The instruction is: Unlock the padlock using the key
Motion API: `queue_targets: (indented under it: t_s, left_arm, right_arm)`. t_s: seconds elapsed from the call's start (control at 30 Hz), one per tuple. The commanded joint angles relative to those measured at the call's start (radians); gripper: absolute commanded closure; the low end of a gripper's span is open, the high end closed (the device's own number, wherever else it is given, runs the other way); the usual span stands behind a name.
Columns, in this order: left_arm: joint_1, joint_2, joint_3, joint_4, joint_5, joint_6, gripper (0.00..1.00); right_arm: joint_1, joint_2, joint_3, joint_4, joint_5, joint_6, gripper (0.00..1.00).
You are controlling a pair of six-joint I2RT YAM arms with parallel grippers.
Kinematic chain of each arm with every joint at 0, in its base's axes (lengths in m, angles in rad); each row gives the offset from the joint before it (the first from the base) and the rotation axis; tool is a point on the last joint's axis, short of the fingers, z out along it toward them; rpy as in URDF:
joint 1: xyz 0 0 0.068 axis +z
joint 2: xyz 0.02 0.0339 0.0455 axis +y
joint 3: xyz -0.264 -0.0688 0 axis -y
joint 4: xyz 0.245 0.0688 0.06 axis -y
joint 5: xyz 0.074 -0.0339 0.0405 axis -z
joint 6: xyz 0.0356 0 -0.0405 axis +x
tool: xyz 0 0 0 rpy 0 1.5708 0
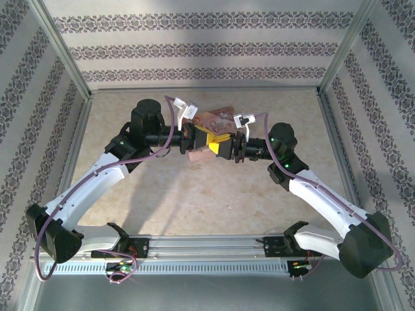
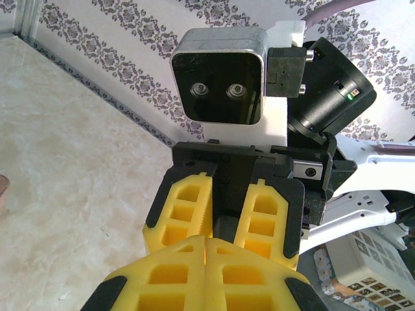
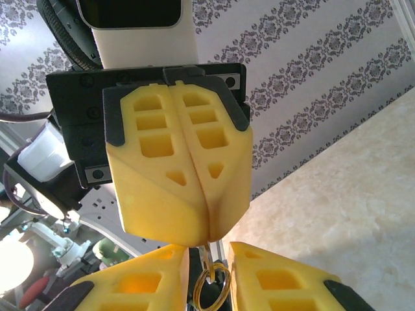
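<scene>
Over the table (image 1: pixel 194 214): the two grippers meet tip to tip.
Tin (image 1: pixel 217 118): on the table, just behind the meeting grippers.
Left gripper (image 3: pixel 206 234): fingers pressed fully together, pinching the key's thin blade at their tips.
Right gripper (image 2: pixel 224 234): fingers (image 3: pixel 139 285) a narrow gap apart.
Key (image 3: pixel 207 265): ring sits in the right gripper's gap, just beside both fingers.
Padlock: cannot tell where it lies among the fingers.
</scene>
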Motion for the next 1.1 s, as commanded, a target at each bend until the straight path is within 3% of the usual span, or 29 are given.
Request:
queue_targets:
  t_s: [0.0, 0.27, 0.43, 0.57, 1.07]
  left_arm:
    - [0.007, 0.001, -0.01, -0.015, 0.004, 0.028, 1.0]
    - [0.007, 0.003, -0.008, -0.017, 0.014, 0.035, 1.0]
    - [0.007, 0.008, -0.005, -0.011, 0.026, 0.032, 1.0]
    - [0.007, 0.011, -0.002, -0.006, 0.026, 0.031, 1.0]
    - [0.007, 0.009, -0.003, -0.013, 0.021, 0.032, 1.0]
  right_arm:
    - [-0.003, -0.011, 0.01, 0.015, 0.011, -0.019, 0.77]
    - [-0.042, -0.053, -0.01, 0.006, 0.017, -0.008, 0.8]
    - [-0.038, -0.051, -0.002, 0.006, 0.014, -0.002, 0.81]
    - [-0.034, -0.036, -0.003, 0.005, 0.012, -0.002, 0.74]
    - [-0.004, -0.006, 0.017, 0.006, 0.015, -0.012, 0.77]
